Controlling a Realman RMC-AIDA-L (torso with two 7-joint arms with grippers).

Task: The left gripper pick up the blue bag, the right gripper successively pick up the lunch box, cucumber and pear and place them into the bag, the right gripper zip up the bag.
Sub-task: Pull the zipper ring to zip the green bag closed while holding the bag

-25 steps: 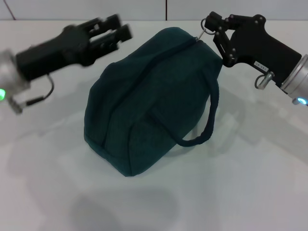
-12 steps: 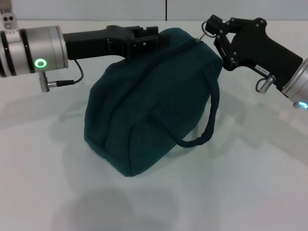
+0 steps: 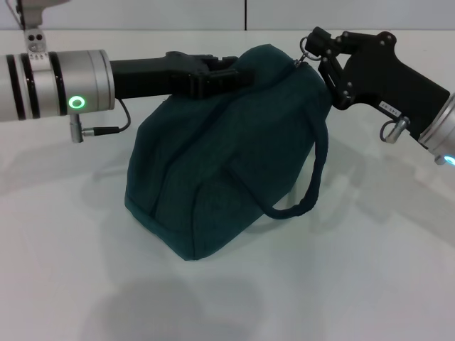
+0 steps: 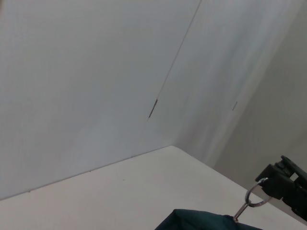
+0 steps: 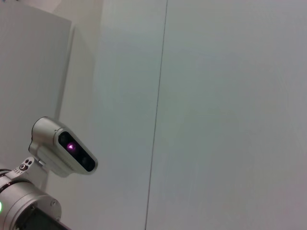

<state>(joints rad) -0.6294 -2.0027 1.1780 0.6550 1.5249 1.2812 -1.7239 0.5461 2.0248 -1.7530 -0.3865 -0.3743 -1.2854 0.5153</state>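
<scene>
A big blue bag (image 3: 220, 149) sits on the white table (image 3: 355, 284), about in the middle. It looks dark blue-green and puffy, like it is full. It leans a bit, with its top toward the far right. Its zipper line runs along the top and looks shut all the way. A long strap handle (image 3: 313, 177) hangs down the right side of the bag and curls back near the bottom.

The left gripper (image 3: 224, 71) reaches in from the left side, stretched out flat. Its black tip lies on the top of the bag, on the far left part. Its fingers are about half open, though they look dark against the dark bag. A green light ring (image 3: 76, 103) glows on the silver arm part behind it.

The right gripper (image 3: 313, 44) comes in from the far right. Its fingers are pinched tight on the metal ring (image 4: 254, 197) of the zipper pull, at the far right top corner of the bag. In the left wrist view you can see that ring held in the black fingertips, just above the edge of the bag.

The lunch box, cucumber and pear are not out on the table.
</scene>
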